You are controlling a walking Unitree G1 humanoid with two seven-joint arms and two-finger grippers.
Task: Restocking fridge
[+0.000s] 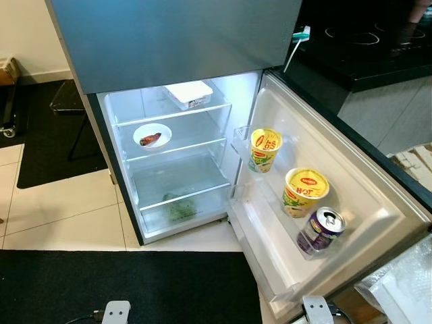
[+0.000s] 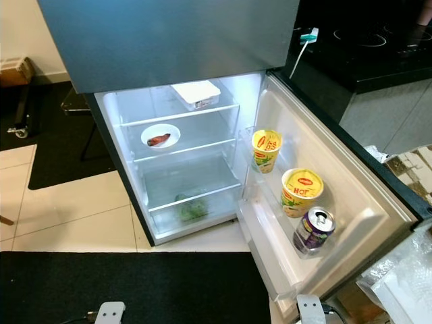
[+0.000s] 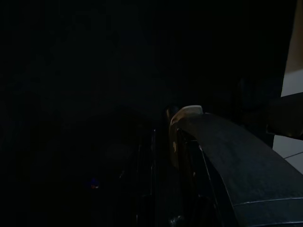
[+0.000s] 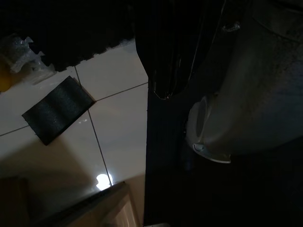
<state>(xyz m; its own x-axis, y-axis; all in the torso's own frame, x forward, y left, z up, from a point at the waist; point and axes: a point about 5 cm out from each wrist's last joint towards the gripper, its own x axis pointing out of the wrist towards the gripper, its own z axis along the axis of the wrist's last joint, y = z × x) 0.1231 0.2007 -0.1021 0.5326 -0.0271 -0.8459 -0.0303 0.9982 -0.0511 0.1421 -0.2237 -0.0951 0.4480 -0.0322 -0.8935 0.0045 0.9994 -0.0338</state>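
The fridge (image 1: 175,40) stands before me with its lower door (image 1: 324,155) swung open to the right. On the door shelf stand two yellow noodle cups (image 1: 264,148) (image 1: 304,192) and a purple can (image 1: 320,231). Inside, a white lidded box (image 1: 188,94) rests on the top glass shelf. A white plate with a brown piece of food (image 1: 152,136) sits on the middle shelf. Green vegetables (image 1: 180,208) lie in the bottom drawer. Both arms hang idle at my sides, with silver parts (image 1: 116,312) (image 1: 317,309) at the bottom edge. The left and right wrist views are dark.
A black mat (image 1: 121,287) covers the floor right in front of me, with white tiles (image 1: 61,209) beyond it. A dark counter with a hob (image 1: 364,47) stands right of the fridge. Bubble wrap (image 1: 401,283) lies at the lower right.
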